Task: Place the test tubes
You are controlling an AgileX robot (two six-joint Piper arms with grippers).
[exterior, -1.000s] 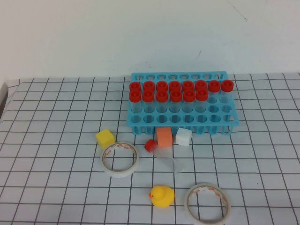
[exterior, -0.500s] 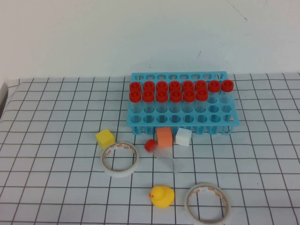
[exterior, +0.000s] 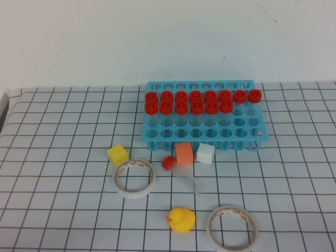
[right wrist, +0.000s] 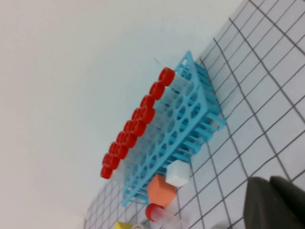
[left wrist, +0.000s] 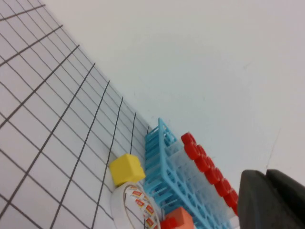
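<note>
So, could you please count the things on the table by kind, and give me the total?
Blue rack: 1
Standing test tubes in it: 14
Lying test tube: 1
Cubes: 3 (yellow cube, orange cube, white cube)
Tape rolls: 2
Rubber duck: 1
Total: 22
Not counted: left gripper and right gripper, both shut, each seen only in its own wrist view.

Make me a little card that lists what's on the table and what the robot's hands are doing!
rack: blue, at the back
standing tubes: red caps, two rows in the rack
loose tube: lying flat in front of the rack
blocks: orange block and white block by the rack, yellow block further left
tape rolls: two, lying flat
duck: yellow, near edge
left gripper: shut, empty, outside the high view
right gripper: shut, empty, outside the high view
</note>
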